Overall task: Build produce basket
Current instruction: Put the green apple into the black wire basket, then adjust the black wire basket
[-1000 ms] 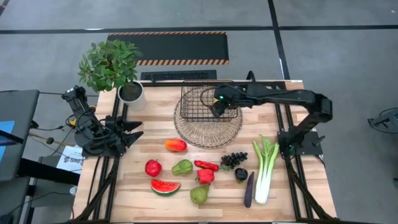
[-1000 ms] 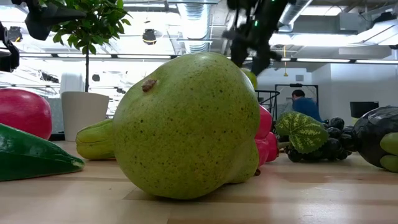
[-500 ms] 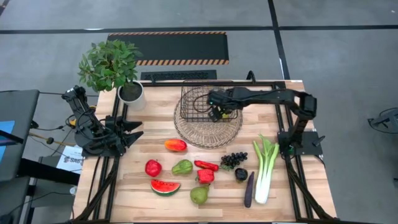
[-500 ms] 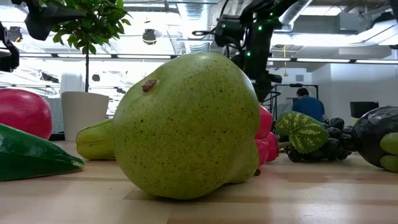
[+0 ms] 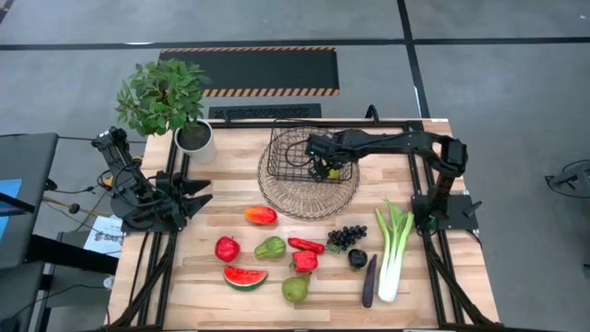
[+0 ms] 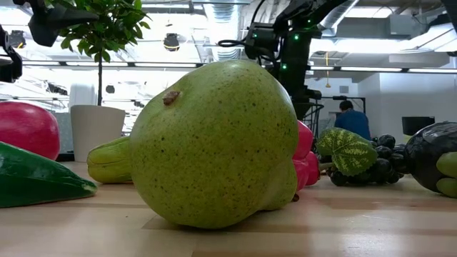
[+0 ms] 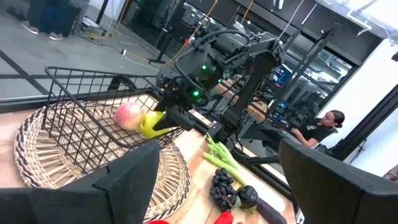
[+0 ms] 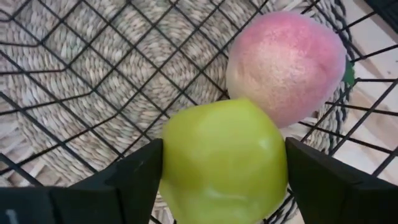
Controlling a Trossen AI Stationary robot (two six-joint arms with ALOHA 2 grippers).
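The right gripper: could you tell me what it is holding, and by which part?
The right gripper holds a yellow-green fruit by its two sides, inside the basket.

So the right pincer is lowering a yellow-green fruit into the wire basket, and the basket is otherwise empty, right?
Not quite: the basket is not otherwise empty. The right wrist view shows a pink peach already lying in it, beside the yellow-green fruit that the right pincer holds over the mesh.

High view: straight down over whole desk (image 5: 230, 286), far. Low view: desk-top level, very near green pear (image 6: 214, 143), facing room behind. Left wrist view: across desk toward basket (image 7: 81, 118), far. Right wrist view: close, down into basket. Both wrist views share peach (image 8: 286, 68) in basket
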